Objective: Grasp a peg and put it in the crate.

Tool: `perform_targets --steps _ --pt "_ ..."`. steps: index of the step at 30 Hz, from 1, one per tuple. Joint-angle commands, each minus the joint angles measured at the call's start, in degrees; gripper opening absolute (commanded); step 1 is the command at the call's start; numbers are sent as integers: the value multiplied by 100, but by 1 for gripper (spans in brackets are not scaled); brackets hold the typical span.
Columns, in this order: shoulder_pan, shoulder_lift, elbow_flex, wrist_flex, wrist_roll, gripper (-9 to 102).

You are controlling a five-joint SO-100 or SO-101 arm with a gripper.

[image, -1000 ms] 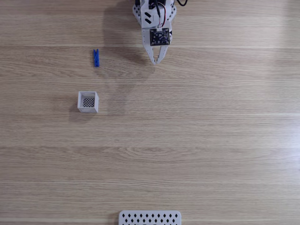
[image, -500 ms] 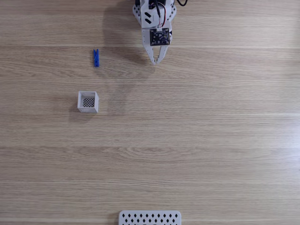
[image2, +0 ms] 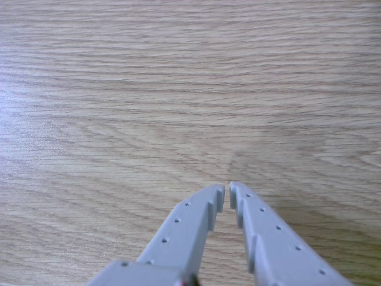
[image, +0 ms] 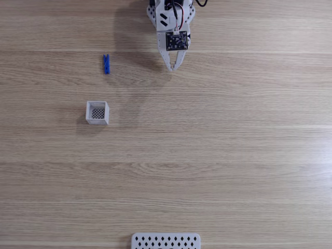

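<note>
1. Tool (image: 171,67), top centre of the fixed view, is clenched on nothing above bare table (image: 233,155).
2. Crate (image: 97,112) sits left of centre.
3. Peg (image: 106,64), upper left, looks light, stiff, probably slippery; pinch across its narrow middle.

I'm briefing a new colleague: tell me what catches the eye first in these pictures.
The bright blue peg stands out on the pale wood table, left of the white pincer in the fixed view. Below the peg sits the small white crate. In the other view the pincer's tips nearly touch, holding nothing.
</note>
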Motion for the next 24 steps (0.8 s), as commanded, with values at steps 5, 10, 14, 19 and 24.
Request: perform_targets --steps 5,10,14,19,24 --pt "-70 176 79 -123 35 0" --pt "-105 176 79 -123 35 0" --pt "-105 167 79 -114 44 0" --pt "-97 176 79 -114 44 0" --pt "-35 176 88 -114 44 0"
